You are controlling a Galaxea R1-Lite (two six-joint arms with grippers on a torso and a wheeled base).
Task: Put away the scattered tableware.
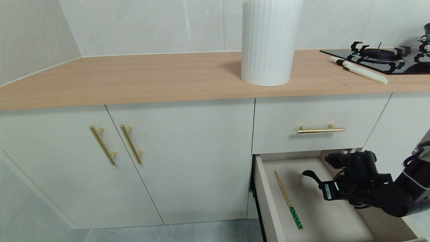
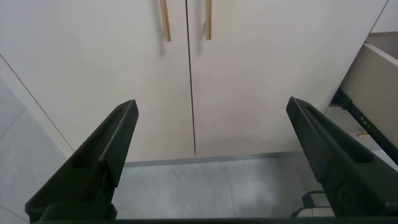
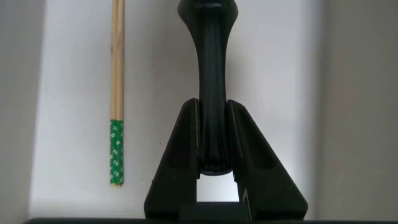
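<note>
1. Head view: right gripper (image 1: 331, 190) is clamped on a black utensil (image 1: 309, 175), probably a spoon, and hangs over the open drawer (image 1: 265, 188). The chopsticks (image 1: 287, 201) lie flat inside the drawer along its left wall. A knife (image 1: 364, 73) is out on the counter (image 1: 151, 77), above the drawer and to its right.
2. Left wrist view: left gripper (image 2: 211, 130) is spread wide and holds nothing. It faces the cabinet doors (image 2: 249, 74) to the left of the drawer (image 2: 373, 74).
3. Right wrist view: right gripper (image 3: 213, 121) pinches the black utensil (image 3: 211, 56) near one end, and the long part sticks out ahead over the drawer floor (image 3: 280, 93). The chopsticks (image 3: 117, 93) run parallel beside it, apart from it.
4. Handling, my guess: the utensil is light, rigid and smooth, probably plastic. An end grip lets it swing, so release it low. It isn't fragile.
5. The knife is stiff and sharp. Take it by the handle, not the blade.
</note>
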